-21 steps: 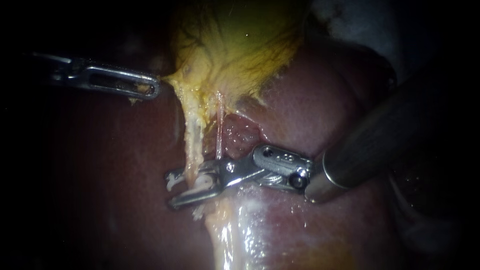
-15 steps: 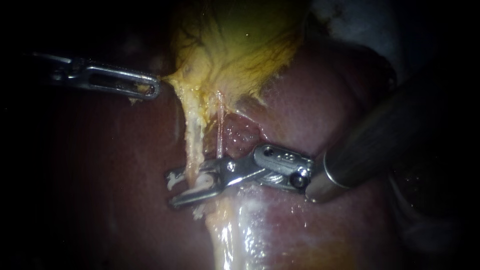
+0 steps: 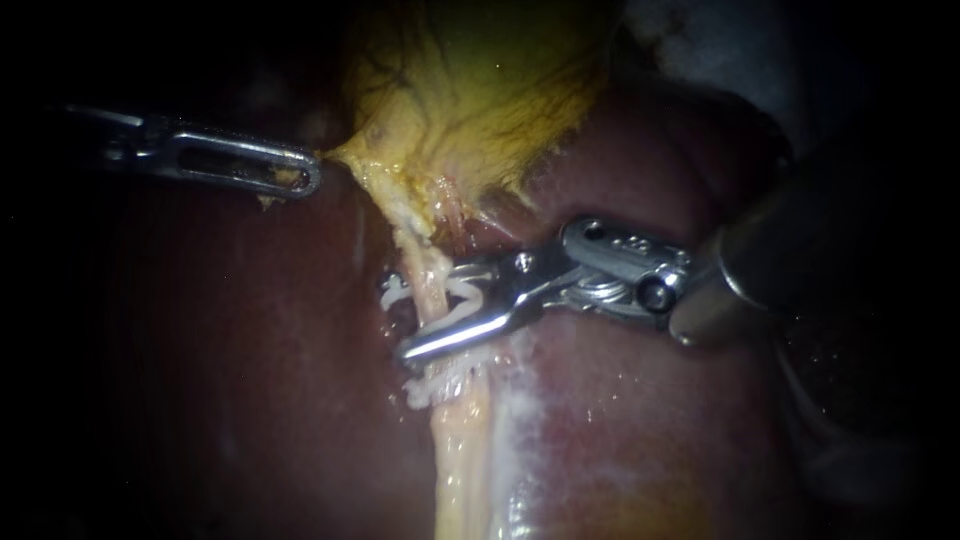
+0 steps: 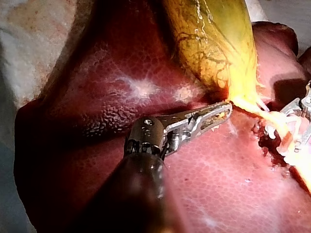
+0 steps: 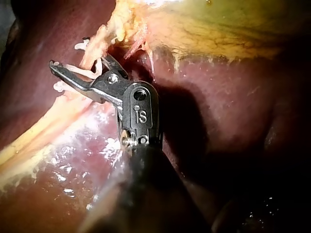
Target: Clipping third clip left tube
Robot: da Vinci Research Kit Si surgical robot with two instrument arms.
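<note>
Below the gallbladder's [image 3: 470,90] neck, against the dark liver [image 3: 620,440], the left tube [image 3: 422,268] lies as a pale yellow cord. My right instrument [image 3: 397,320] straddles it, jaws apart, with the tube in the gap and not yet pinched. A white clip [image 3: 396,292] shows against the upper jaw; whether it sits true in both jaws I cannot tell. My left instrument [image 3: 300,172] has its jaws closed on the gallbladder's edge, holding it out to the left. I judge the tube soft, wet, slippery and easily torn, so it wants a slow, square squeeze on its bare stretch just under the neck, never a tug. Its long axis runs from the neck down toward the endoscope view's lower edge, leaning slightly right; the jaws cross it nearly at right angles
</note>
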